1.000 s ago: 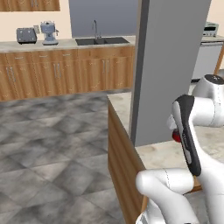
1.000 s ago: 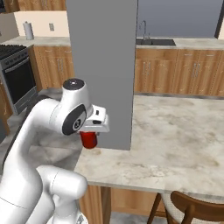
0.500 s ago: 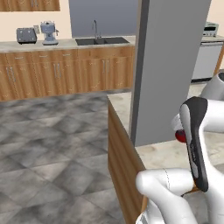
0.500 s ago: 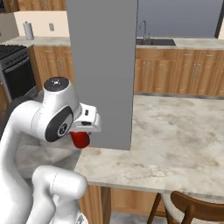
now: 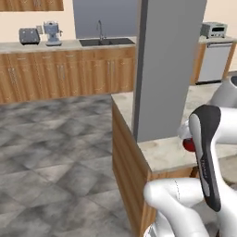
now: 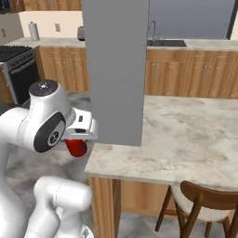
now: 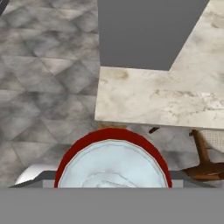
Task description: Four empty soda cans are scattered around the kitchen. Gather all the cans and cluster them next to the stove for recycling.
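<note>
My gripper [image 6: 76,141] is shut on a red soda can [image 6: 75,148], which hangs under the hand just off the left edge of the marble island. In the hand view the can's silver top and red rim [image 7: 113,162] sit right at the bottom and cover the fingertips. From the left base view a sliver of the can [image 5: 188,145] shows behind my dark forearm. The stove [image 6: 17,70], a black cooktop over a dark oven door, stands at the far left against the left wall.
A tall grey pillar [image 6: 116,69] rises from the marble island [image 6: 186,139]. A wooden chair [image 6: 204,204] is tucked at the island's near side. Wooden cabinets with a sink [image 5: 106,41], a toaster [image 5: 28,35] and a coffee machine [image 5: 52,32] line the back wall. Grey tile floor [image 5: 55,152] lies open on the left.
The arm has swung left with the can, carrying it from over the island's corner to just beyond its edge. The grip has not changed.
</note>
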### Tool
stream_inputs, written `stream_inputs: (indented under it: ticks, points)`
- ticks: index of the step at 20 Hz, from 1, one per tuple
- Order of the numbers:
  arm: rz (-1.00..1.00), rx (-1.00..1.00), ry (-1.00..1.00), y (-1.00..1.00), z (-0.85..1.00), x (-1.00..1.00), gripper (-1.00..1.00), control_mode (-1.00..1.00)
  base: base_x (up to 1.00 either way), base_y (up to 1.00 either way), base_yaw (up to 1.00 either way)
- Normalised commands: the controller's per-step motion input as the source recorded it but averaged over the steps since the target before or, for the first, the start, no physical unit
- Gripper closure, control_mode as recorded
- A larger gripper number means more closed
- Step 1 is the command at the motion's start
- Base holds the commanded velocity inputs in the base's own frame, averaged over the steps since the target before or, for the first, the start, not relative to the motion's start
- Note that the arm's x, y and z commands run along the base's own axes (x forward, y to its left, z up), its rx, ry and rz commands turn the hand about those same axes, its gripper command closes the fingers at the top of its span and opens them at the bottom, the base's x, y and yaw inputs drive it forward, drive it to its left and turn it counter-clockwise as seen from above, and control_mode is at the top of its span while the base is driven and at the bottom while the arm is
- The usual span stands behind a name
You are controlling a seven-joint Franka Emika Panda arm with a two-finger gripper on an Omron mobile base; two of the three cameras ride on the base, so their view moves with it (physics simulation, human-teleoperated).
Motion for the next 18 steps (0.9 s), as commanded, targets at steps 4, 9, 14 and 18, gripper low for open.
stream_inputs:
  ticks: [4,9,14,18]
  points:
    - [0.0,0.0,0.0,0.0,0.0,0.0,1.0,1.0,-0.92,0.8,0.0]
    - [0.0,0.0,0.0,0.0,0.0,0.0,1.0,1.0,-0.29,1.0,0.0]
    - [0.0,0.0,0.0,0.0,0.0,0.0,1.0,1.0,0.0,1.0,0.05]
    - [0.0,0.0,0.0,0.0,0.0,0.0,1.0,1.0,0.13,1.0,0.09]
